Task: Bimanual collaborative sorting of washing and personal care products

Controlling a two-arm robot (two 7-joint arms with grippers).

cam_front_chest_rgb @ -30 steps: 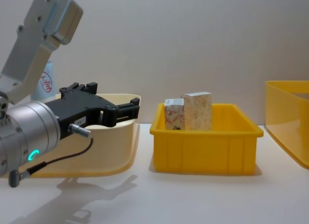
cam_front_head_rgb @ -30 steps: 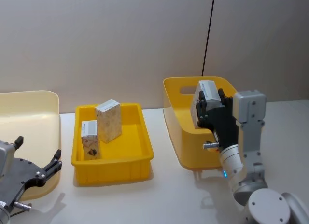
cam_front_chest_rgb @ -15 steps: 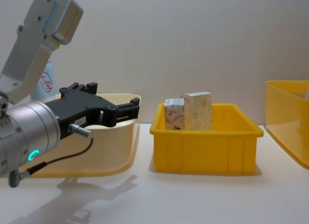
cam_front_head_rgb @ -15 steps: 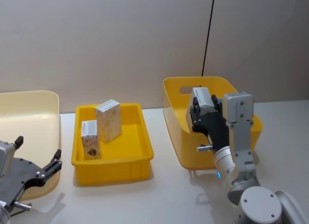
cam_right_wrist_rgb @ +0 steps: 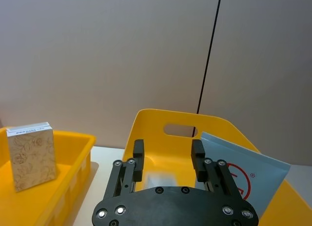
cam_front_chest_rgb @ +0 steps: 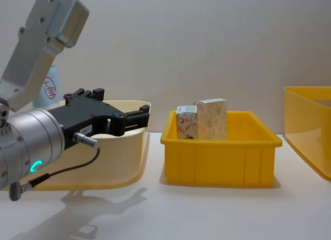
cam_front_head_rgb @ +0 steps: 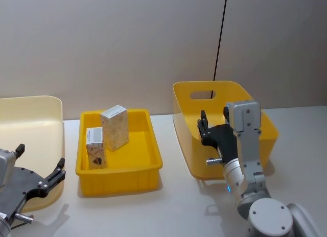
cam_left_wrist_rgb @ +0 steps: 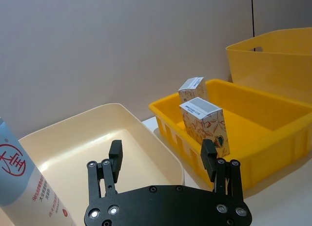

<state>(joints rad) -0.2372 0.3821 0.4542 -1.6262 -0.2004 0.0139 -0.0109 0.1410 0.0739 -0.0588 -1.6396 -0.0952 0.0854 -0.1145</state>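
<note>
Two white cartons with reddish print [cam_front_head_rgb: 114, 127] [cam_front_head_rgb: 95, 147] stand upright in the shallow yellow tray [cam_front_head_rgb: 117, 173]; the chest view shows them side by side [cam_front_chest_rgb: 211, 118] [cam_front_chest_rgb: 186, 122]. My right gripper [cam_front_head_rgb: 214, 117] hangs open over the near-left wall of the tall yellow bin [cam_front_head_rgb: 225, 86], with nothing between its fingers [cam_right_wrist_rgb: 138, 160]. A light-blue tube with a red logo [cam_right_wrist_rgb: 239, 177] leans inside that bin. My left gripper [cam_front_head_rgb: 41, 156] stays open and empty at the cream bin's [cam_front_head_rgb: 30, 100] near edge. Another light-blue tube [cam_left_wrist_rgb: 19, 177] stands in that bin.
The three containers sit in a row on the white table, cream at the left, the tray in the middle, the tall bin at the right. A black cable [cam_front_head_rgb: 220, 32] runs down the wall behind the tall bin. Bare table lies in front of the tray.
My right gripper held a white carton above the tall yellow bin; it has shifted left and lower, and the carton has left its fingers. The left arm has not moved.
</note>
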